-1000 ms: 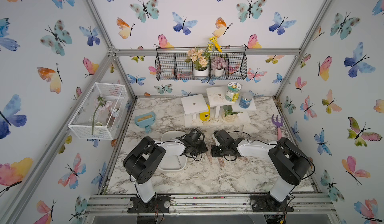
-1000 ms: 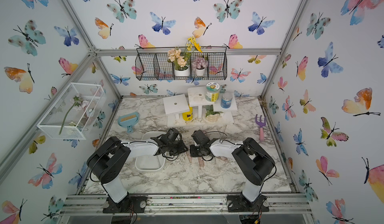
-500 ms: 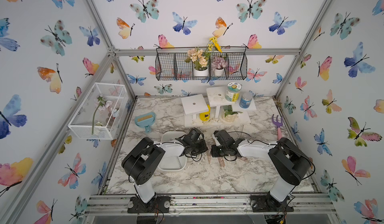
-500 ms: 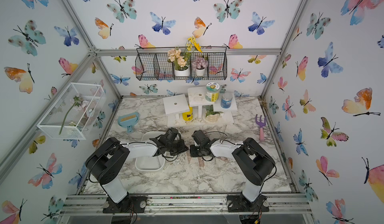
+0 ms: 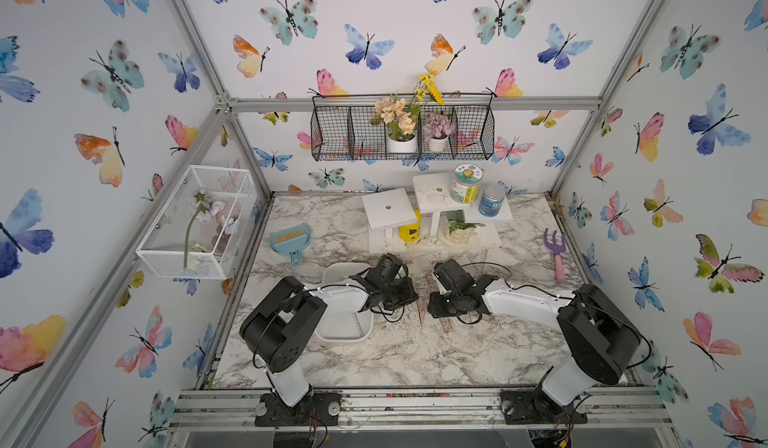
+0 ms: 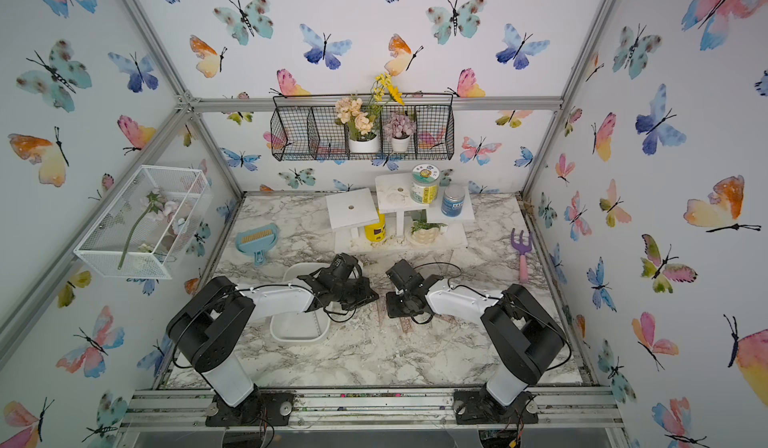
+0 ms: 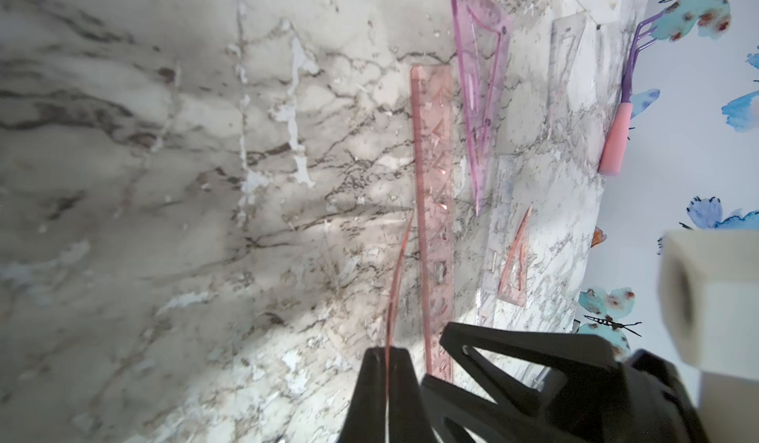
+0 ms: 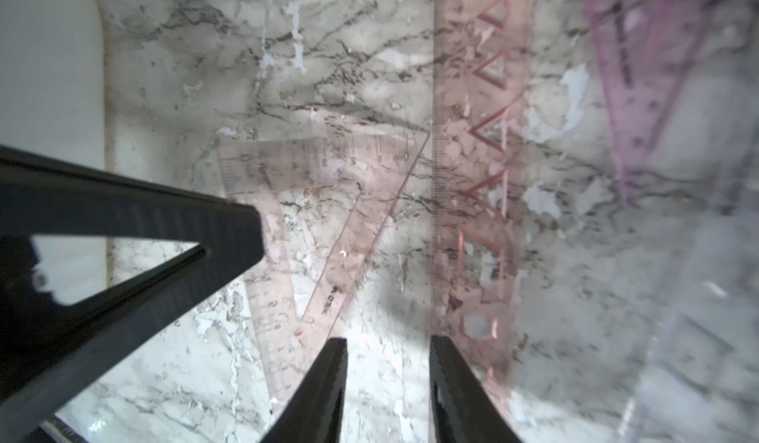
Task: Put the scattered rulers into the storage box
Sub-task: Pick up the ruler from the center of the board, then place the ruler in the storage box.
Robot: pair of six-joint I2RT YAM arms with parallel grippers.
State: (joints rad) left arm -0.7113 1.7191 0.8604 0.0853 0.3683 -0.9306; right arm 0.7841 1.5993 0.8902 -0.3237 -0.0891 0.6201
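Set square (image 8: 328,215): thin, clear pink triangle, printed scale; beside box (image 5: 336,331).
Left gripper (image 7: 387,352): clamped on set square.
Right gripper (image 8: 388,342): fingers apart.

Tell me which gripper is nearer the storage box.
Left. The left gripper, jaws shut on a set square, sits just beside the storage box; the right gripper is farther out, beyond the left one.
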